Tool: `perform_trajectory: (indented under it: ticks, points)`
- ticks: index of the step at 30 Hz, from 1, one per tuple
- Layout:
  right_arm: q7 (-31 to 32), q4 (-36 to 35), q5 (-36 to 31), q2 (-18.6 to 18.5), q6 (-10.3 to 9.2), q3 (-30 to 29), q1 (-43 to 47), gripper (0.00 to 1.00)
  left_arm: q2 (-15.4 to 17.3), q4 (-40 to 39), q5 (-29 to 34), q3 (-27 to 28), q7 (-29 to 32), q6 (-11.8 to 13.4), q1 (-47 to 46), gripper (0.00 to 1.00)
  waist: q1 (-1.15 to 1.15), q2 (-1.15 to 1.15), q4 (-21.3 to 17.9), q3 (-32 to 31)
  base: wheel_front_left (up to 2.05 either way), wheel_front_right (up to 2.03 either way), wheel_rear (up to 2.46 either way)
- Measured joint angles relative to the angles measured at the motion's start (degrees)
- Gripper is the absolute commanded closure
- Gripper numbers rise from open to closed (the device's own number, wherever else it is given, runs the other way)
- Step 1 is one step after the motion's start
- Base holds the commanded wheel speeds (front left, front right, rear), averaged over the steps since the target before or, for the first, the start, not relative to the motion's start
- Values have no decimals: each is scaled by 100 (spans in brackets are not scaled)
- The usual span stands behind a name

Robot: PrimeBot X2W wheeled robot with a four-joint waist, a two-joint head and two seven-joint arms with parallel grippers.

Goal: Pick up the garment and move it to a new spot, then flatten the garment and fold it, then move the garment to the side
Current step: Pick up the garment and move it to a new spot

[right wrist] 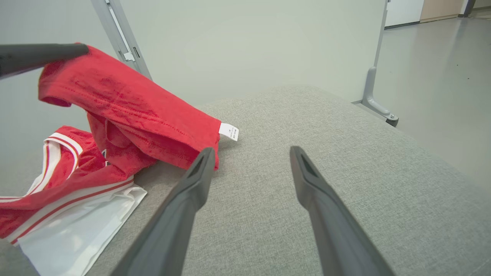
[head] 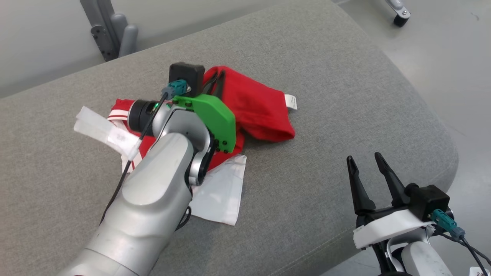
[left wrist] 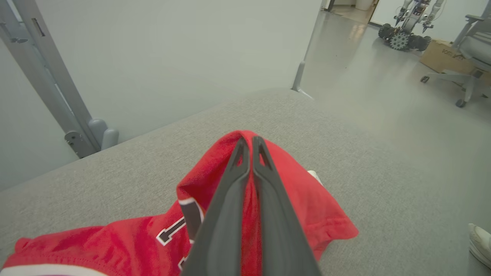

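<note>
A red garment (head: 257,107) with white trim lies crumpled in the middle of the grey cushion (head: 326,76). My left gripper (head: 216,78) is shut on a fold of its red cloth and holds that fold up in a peak. In the left wrist view the fingers (left wrist: 230,199) press together with the garment (left wrist: 307,203) pinched between them. My right gripper (head: 363,157) stands open and empty near the cushion's front right edge, apart from the garment. Through the right gripper (right wrist: 252,150) I see the garment (right wrist: 126,107) draped from the left finger (right wrist: 38,55), its small white label (right wrist: 229,132) hanging out.
A white glossy sheet (head: 218,191) lies under the garment's near side. Grey metal posts (head: 111,34) stand behind the cushion. The cushion drops off to the floor at the right. A shoe (left wrist: 479,245), an office chair (left wrist: 472,57) and a wheeled machine (left wrist: 402,36) are out on the floor.
</note>
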Motion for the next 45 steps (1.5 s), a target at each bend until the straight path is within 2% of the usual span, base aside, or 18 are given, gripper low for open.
perform_trajectory:
  ticks: [4, 8, 9, 10, 11, 12, 19, 22, 24, 25, 30, 34, 38, 40, 45]
  points:
    - [0, -10, 8, -1, 0, -109, 6, 0, 149, 798, -10, 30, -152, -24, 152, 100, 0, 0, -70, 155, 0, 0, 0]
    - [0, 3, -75, 3, 0, -143, 29, 0, 127, 1249, -142, 41, -315, -212, 157, 100, 0, 0, 52, 230, 0, 0, 0]
    - [0, 4, -87, 2, 0, -151, 28, 0, 101, 1317, -204, 52, -374, -240, 158, 91, 0, 0, 98, 237, 0, 0, 0]
    - [0, 3, -102, 2, 0, -155, 26, 0, 83, 1365, -240, 49, -404, -282, 158, 66, 0, 0, 149, 240, 0, 0, 0]
    - [0, 1, -121, 3, 0, -145, 24, 0, 66, 1395, -304, 64, -432, -330, 158, 36, 0, 0, 206, 236, 0, 0, 0]
    - [0, -2, -129, 4, 0, -148, 21, 0, 38, 1391, -401, 91, -474, -360, 159, 0, 0, 0, 264, 229, 0, 0, 0]
    - [0, -137, -349, 7, 0, -222, 40, 0, -9, 587, -926, 175, -1067, -505, 532, 0, 0, 0, 657, 74, 0, 0, 0]
    - [0, -230, -452, 9, 0, -280, 137, 0, 21, -27, -1049, 224, -1216, -478, 1023, 0, 0, 0, 809, -60, 0, 0, 0]
    - [0, -294, -535, 5, 0, -339, 226, 0, 163, -494, -1082, 253, -1279, -380, 1429, 0, 0, 0, 920, -145, 0, 0, 0]
    - [0, -294, -535, 5, 0, -339, 226, 0, 163, -494, -1082, 253, -1279, -380, 1429, 0, 0, 0, 920, -145, 0, 0, 0]
    - [0, -514, -766, 9, 0, -594, 494, 0, 877, -1507, -932, 387, -1539, 116, 2546, 0, 0, 0, 1241, -356, 0, 0, 0]
    - [0, -698, -1057, 9, 0, -759, 716, 0, 1326, -2002, -683, 426, -1736, 345, 3331, 0, 0, 0, 1513, -534, 0, 0, 0]
    - [0, -786, -1258, -20, 0, -925, 963, 0, 1696, -2283, -303, 525, -1860, 354, 3901, 0, 0, 0, 1780, -697, 0, 0, 0]
    - [0, -813, -1296, -42, 0, -987, 1033, 0, 1770, -2315, -269, 699, -1870, 346, 4188, 0, 0, 0, 1912, -762, 0, 0, 0]
    - [0, -836, -1317, -103, 0, -1106, 1115, 0, 1786, -2542, 238, 1307, -1891, 141, 4737, 0, 0, 0, 2189, -885, 0, 0, 0]
